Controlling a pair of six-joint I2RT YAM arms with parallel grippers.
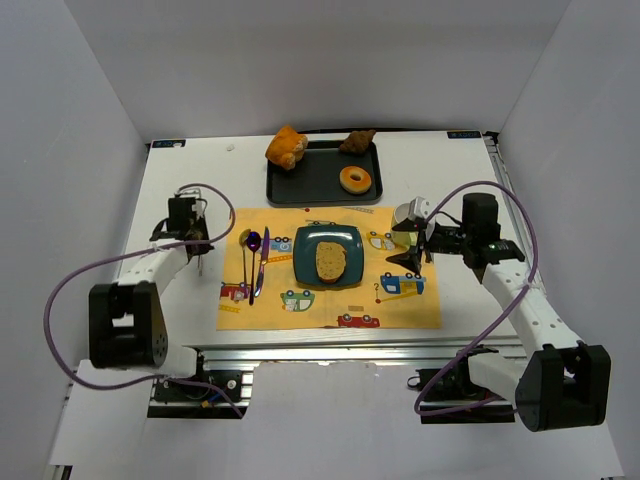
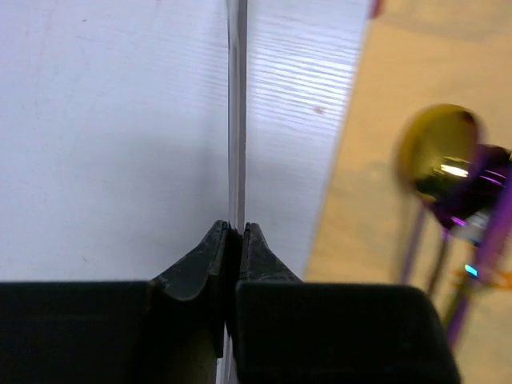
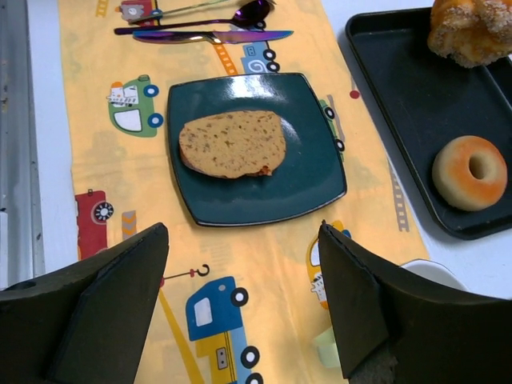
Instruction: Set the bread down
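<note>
The bread (image 1: 331,260) is a flat tan speckled slice lying on the dark teal square plate (image 1: 350,238) in the middle of the yellow placemat. In the right wrist view the bread (image 3: 232,144) lies flat on the plate (image 3: 308,180), ahead of my fingers. My right gripper (image 1: 405,262) is open and empty just right of the plate, over the mat; its jaws (image 3: 242,232) stand wide apart, clear of the bread. My left gripper (image 1: 201,262) is shut over the white table left of the mat (image 2: 234,230). A thin pale line runs on from its tips; I cannot tell what it is.
A black tray (image 1: 310,185) at the back holds an orange bun (image 1: 287,147), a brown pastry (image 1: 358,141) and a glazed donut (image 1: 355,180). Purple and gold cutlery (image 1: 256,262) lies on the mat left of the plate. A white object (image 1: 409,215) stands by the right gripper.
</note>
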